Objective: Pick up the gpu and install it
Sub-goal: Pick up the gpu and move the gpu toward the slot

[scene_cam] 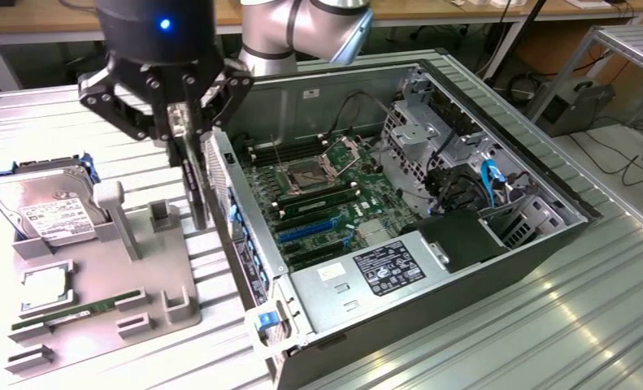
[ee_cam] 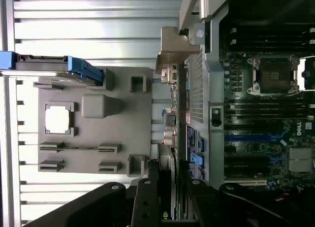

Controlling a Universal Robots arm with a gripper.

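While gripping gpu point(scene_cam: 197, 191) upright, hand point(scene_cam: 188, 138) hovers beside case point(scene_cam: 299, 101).

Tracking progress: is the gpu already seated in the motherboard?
No, the gripper holds the gpu hanging outside the computer case, not in any slot.

The arm point(scene_cam: 299, 28) is a silver-grey tube with rounded joint housings. Its wrist unit point(scene_cam: 153, 36) is a glossy black cylinder bearing one small glowing blue light point(scene_cam: 165, 24). The pincer point(scene_cam: 188, 142) is matt black, built from flat linkage bars point(ee_cam: 145, 207) pinned by round silver pivot screws point(ee_cam: 114, 187), which form an open diamond-shaped frame on either side.
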